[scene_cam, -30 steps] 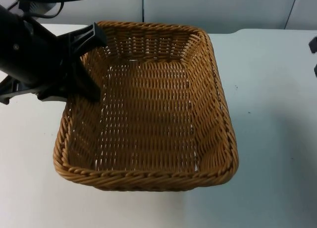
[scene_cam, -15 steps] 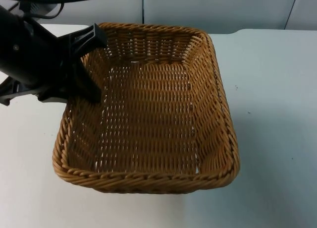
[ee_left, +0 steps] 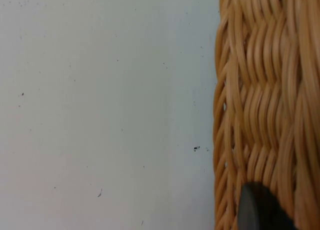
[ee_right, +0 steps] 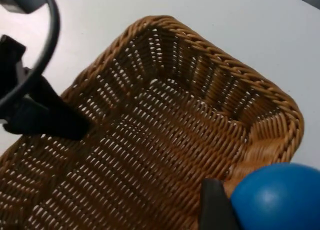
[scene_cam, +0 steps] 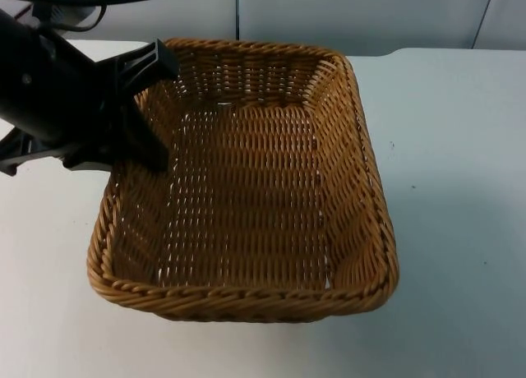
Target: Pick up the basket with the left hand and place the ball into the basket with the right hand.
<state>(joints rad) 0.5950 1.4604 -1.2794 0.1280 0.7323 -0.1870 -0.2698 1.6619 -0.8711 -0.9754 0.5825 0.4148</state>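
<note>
From the top camera, the wicker basket (scene_cam: 246,181) sits mid-table, its near rim toward 6 o'clock. At about 10 o'clock the left gripper (scene_cam: 146,107) is clamped on the basket's left wall, one finger inside, one outside. The right wrist camera shows the right gripper (ee_right: 250,210) off to the side of the basket, closed around the blue ball (ee_right: 277,197). The white table (scene_cam: 460,189) stretches to 12 o'clock.
</note>
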